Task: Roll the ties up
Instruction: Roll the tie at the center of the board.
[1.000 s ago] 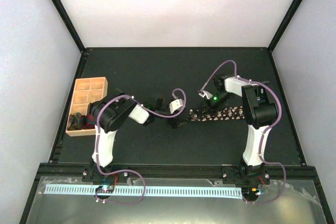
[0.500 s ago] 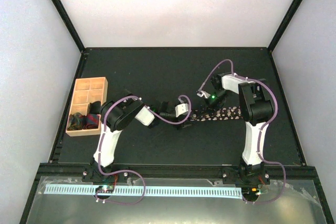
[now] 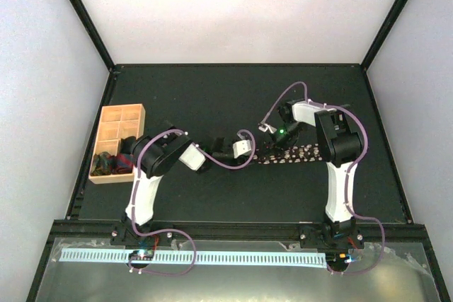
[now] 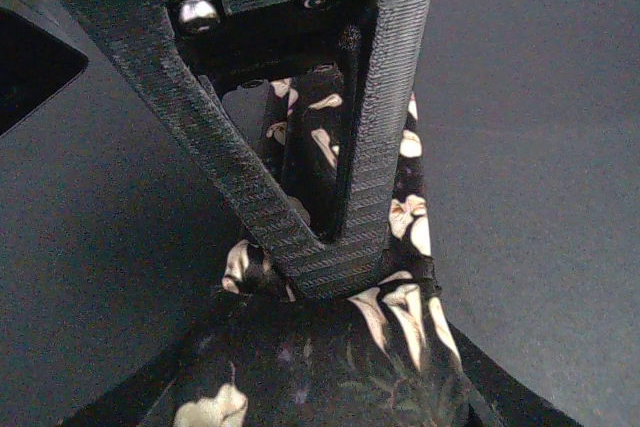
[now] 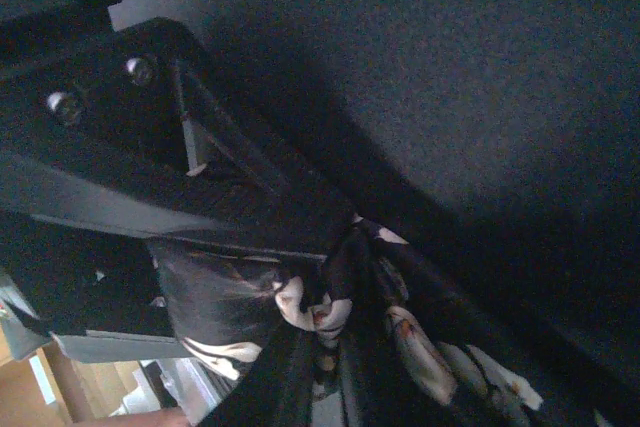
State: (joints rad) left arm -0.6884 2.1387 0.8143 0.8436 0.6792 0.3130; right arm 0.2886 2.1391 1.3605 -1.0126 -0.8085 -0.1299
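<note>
Top external view hides both pinch points under the wrists, so the close cameras must settle them. The left gripper [image 4: 330, 282] is clamped on the tie [image 4: 395, 312], whose cloth gathers into wrinkles at the tip of its black finger [image 4: 250, 182]; the 2nd finger is hard to separate from the dark fabric. The right gripper [image 5: 318, 285] is closed on the same tie, which bunches up at its tip, though that picture is very dark. From above, the tie lies flat right of centre on the black table [image 3: 212, 97], its left end at the 2 grippers and its right end covered by the right arm. Bare table lies beyond and before it. The wooden tray [image 3: 113, 131] sits well apart at the left edge, with dark cloth bundles [image 3: 113, 163] in its near compartments.
</note>
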